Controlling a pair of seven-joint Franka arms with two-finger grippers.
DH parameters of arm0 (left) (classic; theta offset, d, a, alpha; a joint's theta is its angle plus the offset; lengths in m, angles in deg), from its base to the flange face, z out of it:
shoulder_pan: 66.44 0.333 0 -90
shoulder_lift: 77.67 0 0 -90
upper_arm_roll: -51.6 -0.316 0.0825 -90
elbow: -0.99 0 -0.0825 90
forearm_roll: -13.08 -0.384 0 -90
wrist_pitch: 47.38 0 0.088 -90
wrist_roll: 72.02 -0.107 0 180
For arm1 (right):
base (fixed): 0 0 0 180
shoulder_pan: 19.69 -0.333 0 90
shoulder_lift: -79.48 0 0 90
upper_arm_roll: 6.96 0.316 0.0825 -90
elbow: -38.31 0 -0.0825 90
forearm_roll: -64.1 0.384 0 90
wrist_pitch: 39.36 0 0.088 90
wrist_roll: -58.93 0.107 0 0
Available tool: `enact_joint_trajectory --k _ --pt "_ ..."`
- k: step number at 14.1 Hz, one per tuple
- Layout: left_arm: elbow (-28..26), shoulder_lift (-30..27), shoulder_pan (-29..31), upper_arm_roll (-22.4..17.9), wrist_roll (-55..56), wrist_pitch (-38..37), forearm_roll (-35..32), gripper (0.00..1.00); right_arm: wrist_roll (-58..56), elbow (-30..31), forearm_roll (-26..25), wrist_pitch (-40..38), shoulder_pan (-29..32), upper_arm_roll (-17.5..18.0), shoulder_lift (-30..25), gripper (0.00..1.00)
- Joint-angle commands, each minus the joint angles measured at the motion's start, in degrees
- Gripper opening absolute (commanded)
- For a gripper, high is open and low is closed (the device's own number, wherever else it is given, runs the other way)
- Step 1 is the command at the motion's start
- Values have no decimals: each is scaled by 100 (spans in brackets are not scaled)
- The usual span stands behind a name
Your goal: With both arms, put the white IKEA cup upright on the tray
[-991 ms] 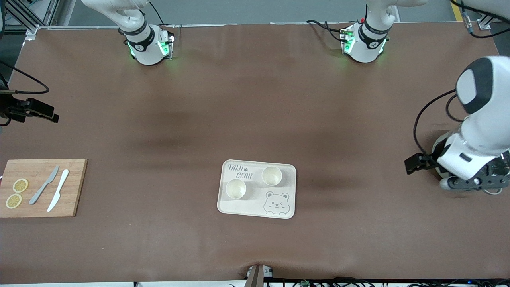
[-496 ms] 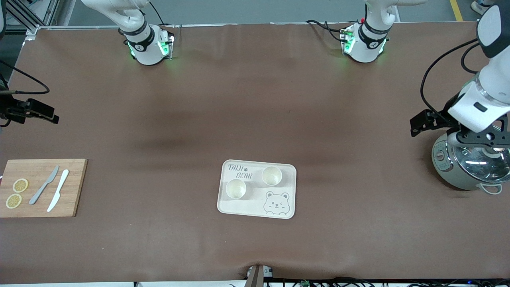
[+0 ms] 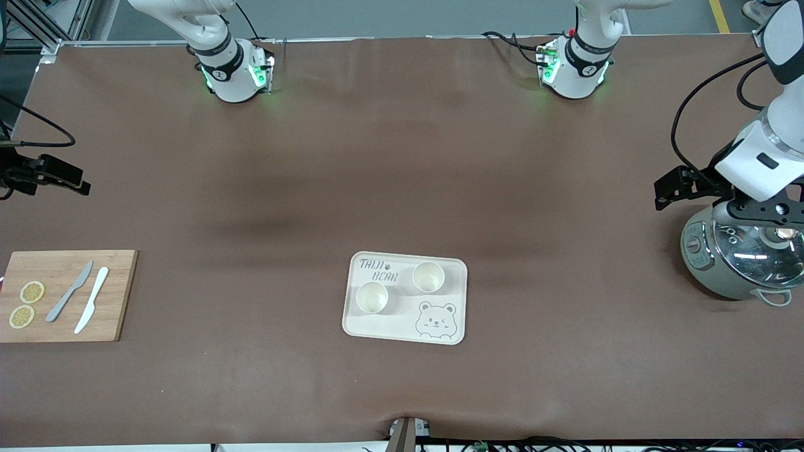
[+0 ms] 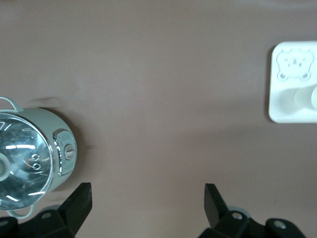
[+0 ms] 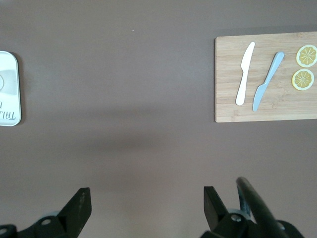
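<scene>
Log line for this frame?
cups: two upright on tray | left tool: open, over table by pot | right tool: open, waiting

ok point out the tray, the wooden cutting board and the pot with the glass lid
tray [image 3: 452, 271], front view, bare corner beside one cup
wooden cutting board [image 3: 119, 295], front view, bare wood near its edge
pot with the glass lid [image 3: 747, 251], front view, on the glass lid

A matt brown cloth-like cover [image 3: 402, 188] lay over the table, faintly creased. The tray [image 3: 406, 326] looked smooth, matt cream plastic, while the cutting board [image 3: 119, 295] near the right arm's end showed pale wood grain. The pot [image 3: 735, 260] near the left arm's end had a shiny glass lid and satin grey body.
</scene>
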State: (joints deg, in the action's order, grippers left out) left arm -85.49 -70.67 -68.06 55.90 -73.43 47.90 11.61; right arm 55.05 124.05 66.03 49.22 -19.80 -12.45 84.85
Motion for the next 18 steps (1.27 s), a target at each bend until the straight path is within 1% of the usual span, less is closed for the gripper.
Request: enact_joint_trajectory --k 1,3,18 --pt "69 -6 48 -131 -534 -377 7 100 28 -145 8 -25 -24 13 60 100" --pt "60 11 48 -149 -632 -553 7 100 28 -145 9 -25 -33 13 60 100" --pt "69 12 4 -141 -562 -563 24 100 28 -101 9 63 -33 13 60 100"
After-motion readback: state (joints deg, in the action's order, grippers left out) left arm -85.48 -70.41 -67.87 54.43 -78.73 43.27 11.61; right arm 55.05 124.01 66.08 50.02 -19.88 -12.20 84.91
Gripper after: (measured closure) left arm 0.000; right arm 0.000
